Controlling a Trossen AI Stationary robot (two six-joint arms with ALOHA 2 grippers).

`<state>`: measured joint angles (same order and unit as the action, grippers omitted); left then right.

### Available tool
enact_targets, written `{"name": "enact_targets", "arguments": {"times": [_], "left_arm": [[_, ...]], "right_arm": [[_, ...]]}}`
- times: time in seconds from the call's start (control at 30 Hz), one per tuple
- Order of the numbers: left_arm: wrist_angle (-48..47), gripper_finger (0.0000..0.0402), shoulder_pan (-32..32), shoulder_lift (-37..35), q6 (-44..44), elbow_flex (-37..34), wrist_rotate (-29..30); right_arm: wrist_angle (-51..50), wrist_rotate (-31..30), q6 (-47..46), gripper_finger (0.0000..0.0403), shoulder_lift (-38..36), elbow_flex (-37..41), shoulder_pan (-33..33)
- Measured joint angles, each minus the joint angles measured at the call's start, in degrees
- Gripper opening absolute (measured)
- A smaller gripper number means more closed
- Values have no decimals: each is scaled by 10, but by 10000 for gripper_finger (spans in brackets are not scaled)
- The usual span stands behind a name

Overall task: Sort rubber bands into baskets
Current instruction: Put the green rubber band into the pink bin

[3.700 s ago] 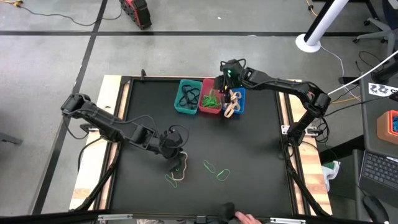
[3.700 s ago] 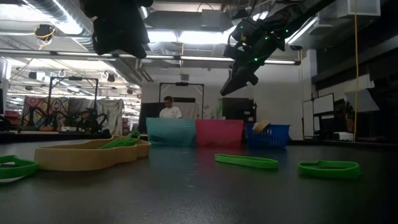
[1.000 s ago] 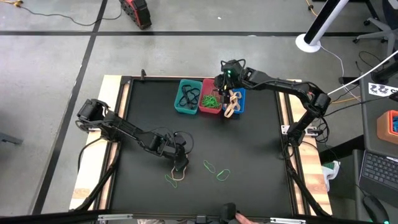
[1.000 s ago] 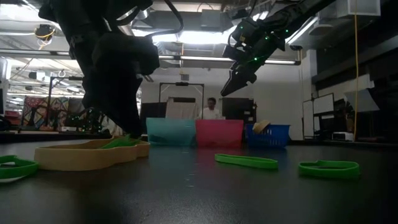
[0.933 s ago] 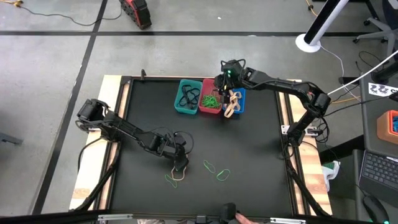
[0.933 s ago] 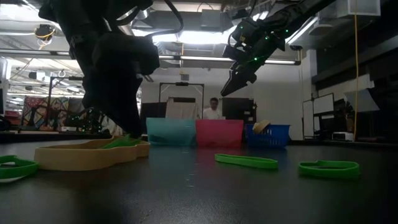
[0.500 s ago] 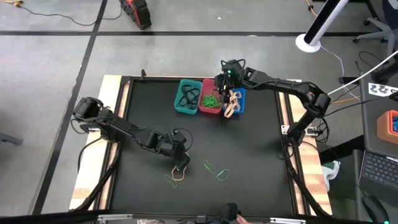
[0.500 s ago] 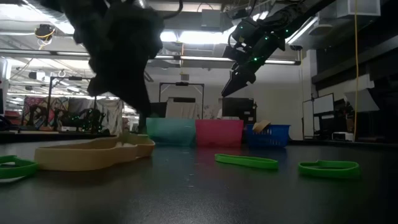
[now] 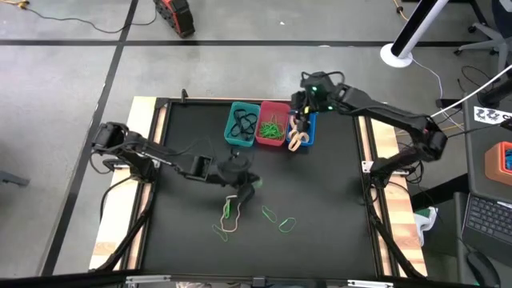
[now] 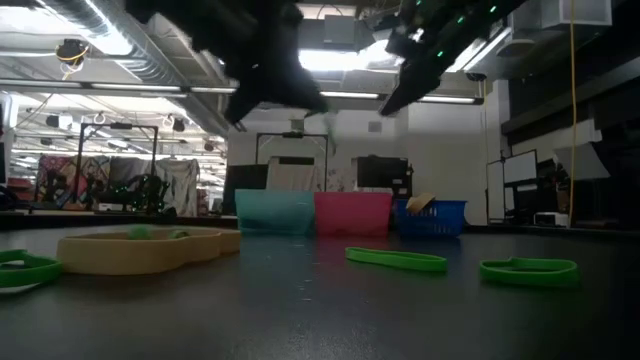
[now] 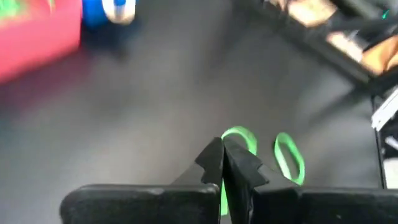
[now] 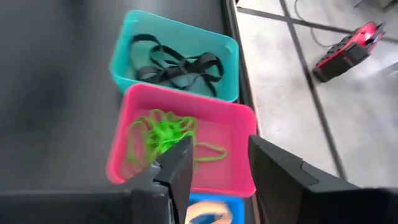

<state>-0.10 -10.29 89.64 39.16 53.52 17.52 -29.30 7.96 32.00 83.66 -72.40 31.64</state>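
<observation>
Three baskets stand in a row at the table's far middle. The teal basket [image 9: 242,124] holds black bands, the red one [image 9: 272,128] green bands, the blue one [image 9: 302,133] tan bands. A tan rubber band [image 9: 230,222] and four green ones [image 9: 268,212] [image 9: 286,224] lie in the front half of the mat. My left gripper [image 9: 250,186] is raised above the table's middle, shut on a green rubber band [image 11: 222,190]. My right gripper [image 12: 217,168] hangs open over the red basket [image 12: 186,149]. My left gripper pinches a green rubber band between its two shut fingers. Only a thin green strip [image 11: 221,193] shows in the slit between them. The fingers hide the rest of the band, so how it hangs does not show. The gripper is well clear of the tabletop.
More green bands lie on the dark mat below my left gripper [image 11: 239,138] [image 11: 288,157], and another at the near left [image 10: 25,268]. Bare mat lies between the loose bands and the baskets. A red tool [image 9: 174,14] lies on the floor beyond the table.
My left gripper has risen from the tan band on the table and moved toward the table's right and far side, nearer the baskets. The tan band has stayed where it was. My right arm has shifted a little toward the table's right edge, still over the baskets.
</observation>
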Motion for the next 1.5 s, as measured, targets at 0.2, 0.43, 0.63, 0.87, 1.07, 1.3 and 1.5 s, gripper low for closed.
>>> {"name": "enact_targets", "arguments": {"times": [0.2, 0.43, 0.63, 0.87, 1.07, 1.3, 1.5], "left_arm": [[132, 1, 69, 8, -133, 0, 1], [254, 0, 162, 20, -239, 0, -16], [294, 1, 233, 37, -277, 0, -39], [301, 1, 290, 76, -276, 0, -42], [362, 1, 308, 136, -276, 0, -71], [363, 1, 314, 169, -280, 1, -71], [359, 1, 314, 173, -265, 1, -70]], "right_arm": [[-98, 36, -55, 154, -67, 0, -40], [-194, 91, -104, 154, -95, 0, -116], [-236, 103, -165, 154, -87, 0, -195], [-244, 103, -201, 154, -72, 0, -288], [-238, 102, -204, 154, -49, 9, -366], [-165, 91, -202, 154, -29, 78, -440], [-118, 37, -196, 154, -9, 144, -479]]}}
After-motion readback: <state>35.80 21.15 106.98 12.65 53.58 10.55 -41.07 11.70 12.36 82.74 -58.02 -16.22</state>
